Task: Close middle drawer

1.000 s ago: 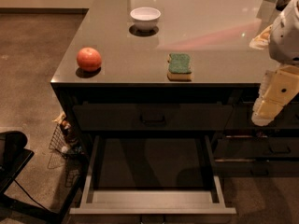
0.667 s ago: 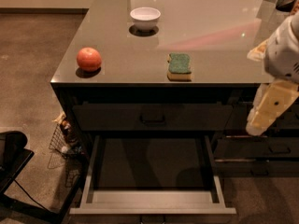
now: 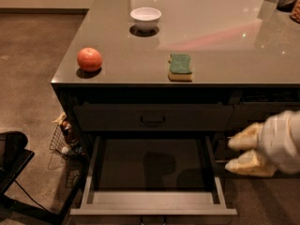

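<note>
**Lowered for the push**

We see the cream two-finger gripper, fingers parted and empty, now dropped lower. The wide, shallow dark grey-brown middle drawer stands open to its left, awaiting our push.

No readable text anywhere; gripper right of middle drawer.

blurred tool, fingers apart, right of middle drawer, arm cut off, drawer front cropped below
</note>
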You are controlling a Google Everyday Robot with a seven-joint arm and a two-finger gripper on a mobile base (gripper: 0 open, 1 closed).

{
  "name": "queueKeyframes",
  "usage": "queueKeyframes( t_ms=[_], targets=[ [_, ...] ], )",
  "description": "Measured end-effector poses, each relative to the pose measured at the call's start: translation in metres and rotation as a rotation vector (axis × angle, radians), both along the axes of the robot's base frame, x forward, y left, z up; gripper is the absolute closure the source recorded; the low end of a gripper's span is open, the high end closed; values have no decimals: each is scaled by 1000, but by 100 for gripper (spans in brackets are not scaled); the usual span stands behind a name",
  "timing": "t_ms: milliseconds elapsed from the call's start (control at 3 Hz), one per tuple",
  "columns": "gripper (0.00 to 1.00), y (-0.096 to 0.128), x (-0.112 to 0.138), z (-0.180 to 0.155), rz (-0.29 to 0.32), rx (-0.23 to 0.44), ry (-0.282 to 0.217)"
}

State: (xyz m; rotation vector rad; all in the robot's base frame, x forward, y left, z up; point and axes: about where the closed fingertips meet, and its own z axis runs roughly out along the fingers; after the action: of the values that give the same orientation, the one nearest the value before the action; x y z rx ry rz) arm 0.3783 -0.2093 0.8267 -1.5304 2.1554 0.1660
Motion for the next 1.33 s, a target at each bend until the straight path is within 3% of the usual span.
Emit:
queueKeyframes(
  t_ms=[667, 1000, 1333],
  targets=[
    [96, 2, -50, -153, -115, 149, 31],
    [100, -6, -40, -160, -154, 133, -13],
    [100, -6, -40, -158, -154, 132, -15]
  ],
)
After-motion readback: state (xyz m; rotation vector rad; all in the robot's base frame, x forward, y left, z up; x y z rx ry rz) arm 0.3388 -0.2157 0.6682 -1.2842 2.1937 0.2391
